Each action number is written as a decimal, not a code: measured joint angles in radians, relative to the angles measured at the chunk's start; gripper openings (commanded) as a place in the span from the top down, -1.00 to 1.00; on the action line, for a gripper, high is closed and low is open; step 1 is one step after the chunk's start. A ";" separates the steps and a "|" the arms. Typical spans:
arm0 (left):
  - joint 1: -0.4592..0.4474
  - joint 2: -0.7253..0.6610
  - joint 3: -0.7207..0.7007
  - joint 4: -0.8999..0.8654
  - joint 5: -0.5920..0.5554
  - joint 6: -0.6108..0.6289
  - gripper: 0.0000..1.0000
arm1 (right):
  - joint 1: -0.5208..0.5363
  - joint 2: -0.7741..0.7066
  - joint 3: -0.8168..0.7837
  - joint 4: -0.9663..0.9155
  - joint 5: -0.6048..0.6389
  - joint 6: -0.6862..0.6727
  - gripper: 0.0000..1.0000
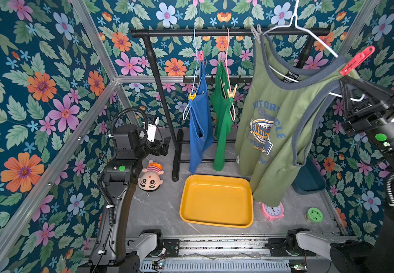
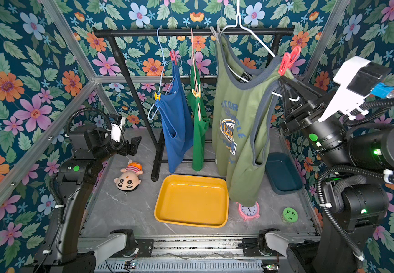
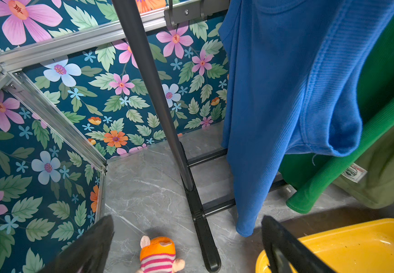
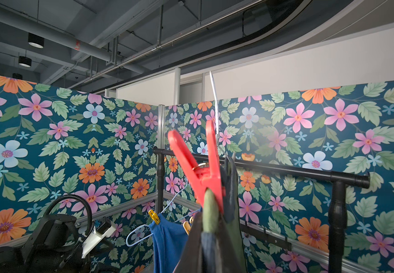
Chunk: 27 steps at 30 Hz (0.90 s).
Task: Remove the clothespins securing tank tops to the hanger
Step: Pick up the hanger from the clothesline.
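Your right gripper (image 1: 343, 80) is pinched tight on the olive tank top (image 1: 269, 113), at the strap just under the red clothespin (image 1: 356, 60) that clips it to the white hanger (image 1: 309, 30); your left gripper (image 1: 164, 144) is wide apart and holds nothing, well above the plush toy (image 1: 149, 176); the blue tank top (image 1: 199, 132) and green tank top (image 1: 223, 123) hang pinned on the rack (image 1: 214, 32); there is a yellow clothespin (image 1: 192, 96) on the blue one.

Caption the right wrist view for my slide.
Red clothespin pinning the olive tank top, right gripper shut on the fabric.
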 measured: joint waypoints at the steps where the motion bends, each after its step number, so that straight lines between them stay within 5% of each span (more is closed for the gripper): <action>1: 0.000 0.000 -0.002 0.000 0.000 0.000 -0.99 | 0.000 -0.005 0.004 -0.002 0.004 -0.002 1.00; 13: 0.000 -0.002 -0.025 0.000 0.017 -0.004 -0.99 | 0.000 -0.002 0.173 -0.013 -0.015 0.043 1.00; 27: 0.000 -0.047 0.038 -0.010 -0.001 -0.026 -0.99 | 0.000 -0.007 0.151 0.025 -0.182 0.220 1.00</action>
